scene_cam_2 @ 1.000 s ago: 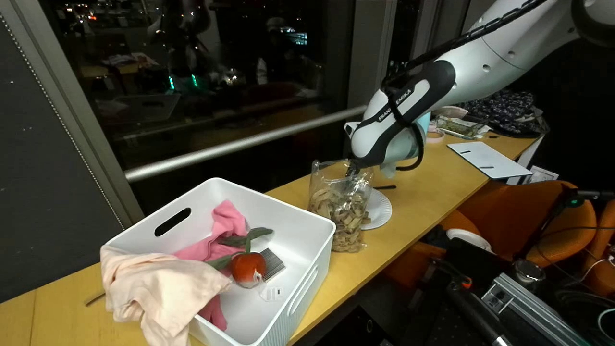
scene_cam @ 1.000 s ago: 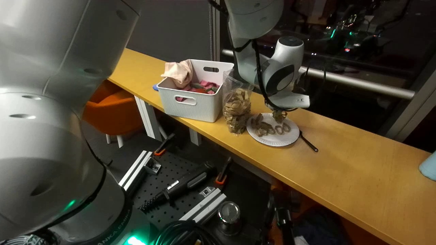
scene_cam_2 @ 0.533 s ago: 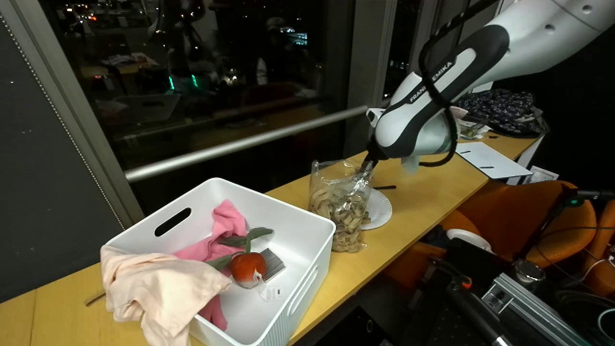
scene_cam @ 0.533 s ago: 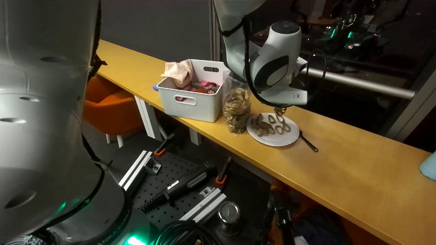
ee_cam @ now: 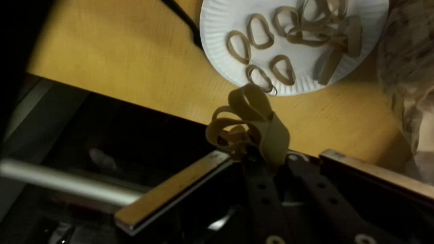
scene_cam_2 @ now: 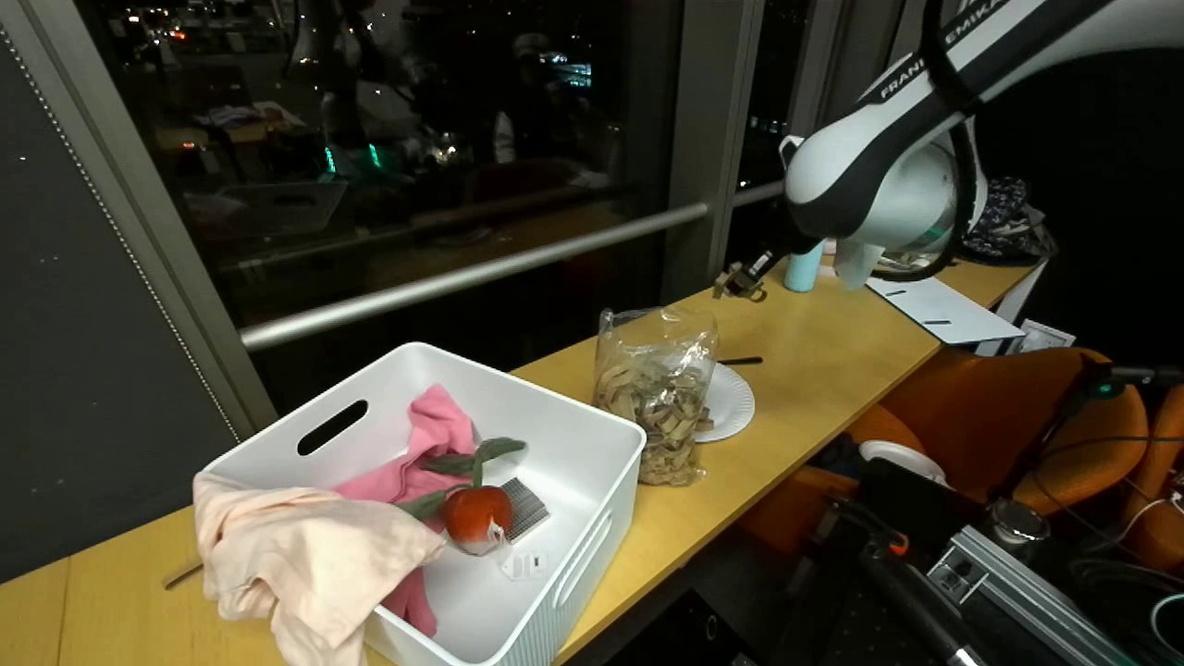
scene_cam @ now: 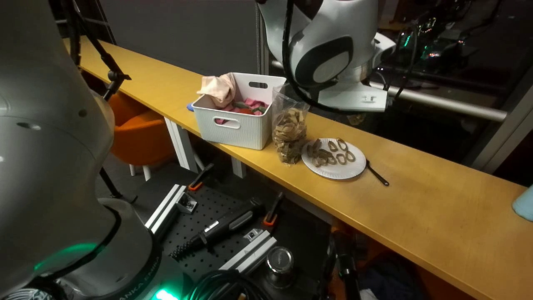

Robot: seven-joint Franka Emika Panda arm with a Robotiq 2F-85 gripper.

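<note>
Held loops point(ee_cam: 268, 130): small brown bunch, mid-air, off the plate; well above the bench point(scene_cam: 416, 208) on the window point(scene_cam_2: 518, 139) side in both exterior views

Pincer point(ee_cam: 271, 161): pinched nearly together, bunch caught in its grip and poking out past the tips

Mid-air step: my read, loops gripped and clear of everything, not set down

Next pincer move: calls for a firm squeeze and slow travel, loose loops could slip; also needs clearance over the bag top

Plate point(scene_cam: 347, 171): white paper, on bench; single loops point(ee_cam: 288, 79) set apart, rest in a pile point(ee_cam: 354, 37) on the bag side

Bag point(scene_cam_2: 661, 416): clear, upright, packed with more loops, just beside plate

Black stick point(scene_cam: 379, 174): on bench, one end at plate rim

White bin point(scene_cam: 231, 135): beside bag; pink cloth point(scene_cam_2: 439, 425) and red fruit point(scene_cam_2: 478, 513), maybe toy, inside; peach cloth point(scene_cam_2: 314, 555) over its rim
</note>
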